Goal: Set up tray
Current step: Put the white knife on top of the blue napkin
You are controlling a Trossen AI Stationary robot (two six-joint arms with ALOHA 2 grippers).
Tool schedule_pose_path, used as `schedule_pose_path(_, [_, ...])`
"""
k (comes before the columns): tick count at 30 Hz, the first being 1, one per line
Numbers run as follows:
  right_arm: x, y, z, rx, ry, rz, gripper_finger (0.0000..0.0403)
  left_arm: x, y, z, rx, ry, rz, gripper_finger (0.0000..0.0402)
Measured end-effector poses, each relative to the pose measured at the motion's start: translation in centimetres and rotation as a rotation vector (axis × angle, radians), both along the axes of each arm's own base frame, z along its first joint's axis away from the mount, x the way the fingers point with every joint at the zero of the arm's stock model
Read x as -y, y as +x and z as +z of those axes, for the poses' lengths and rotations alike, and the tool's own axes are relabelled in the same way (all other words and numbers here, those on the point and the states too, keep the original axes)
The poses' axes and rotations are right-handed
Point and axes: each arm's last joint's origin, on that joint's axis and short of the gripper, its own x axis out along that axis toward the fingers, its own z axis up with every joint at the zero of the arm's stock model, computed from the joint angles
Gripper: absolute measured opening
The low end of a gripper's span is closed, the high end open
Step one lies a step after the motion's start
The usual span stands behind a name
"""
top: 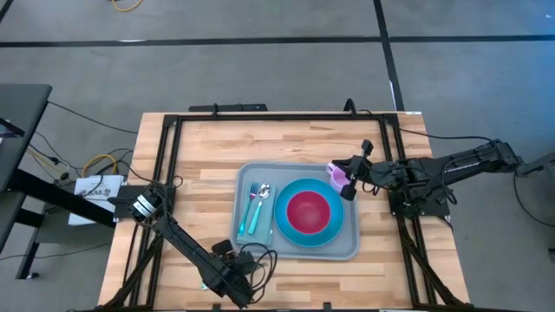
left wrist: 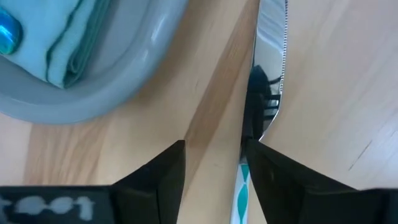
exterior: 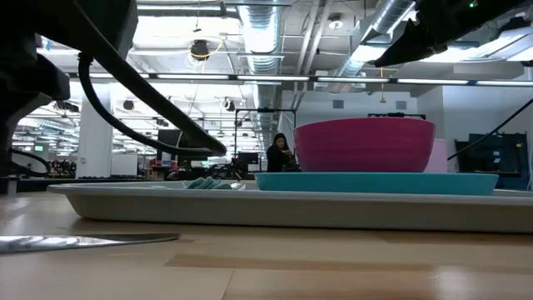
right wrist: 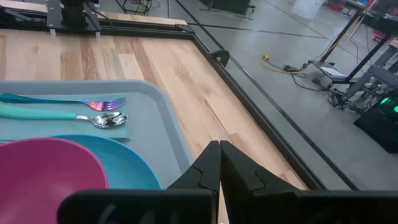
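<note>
The grey-blue tray [top: 347,247] lies mid-table. It holds a blue plate [top: 305,230] with a pink bowl [top: 308,211], and a teal napkin [top: 252,227] bearing a fork [right wrist: 93,104] and a spoon [right wrist: 102,119]. A knife [left wrist: 271,62] with a teal handle [left wrist: 242,186] lies flat on the wood near the tray's near left corner [left wrist: 124,68]. My left gripper [left wrist: 214,146] is open low over it, with the handle between the fingers. My right gripper [right wrist: 219,144] is shut above the tray's far right corner, beside a small pink thing [top: 334,171]. My left gripper comes at the knife from above, with its fingers standing either side of the teal handle where it meets the blade. The handle runs close along the inner side of one finger [left wrist: 267,168]. Whether that finger touches it, I cannot tell.
A dark metal frame [top: 169,156] borders the table on its left, far and right sides. Bare wood lies left of the tray and along the far side [right wrist: 168,68]. Cables and a box [top: 97,186] sit off the table's left edge.
</note>
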Motion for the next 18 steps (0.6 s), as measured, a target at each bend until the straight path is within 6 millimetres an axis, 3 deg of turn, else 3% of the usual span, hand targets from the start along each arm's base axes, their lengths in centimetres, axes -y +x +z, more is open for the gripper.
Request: schedule_pose_path(18, [0.0, 0.0, 0.0, 0.0, 0.0, 0.0, 0.0, 1.0, 0.4, 1.5, -0.012, -0.104, 0.101, 0.0163])
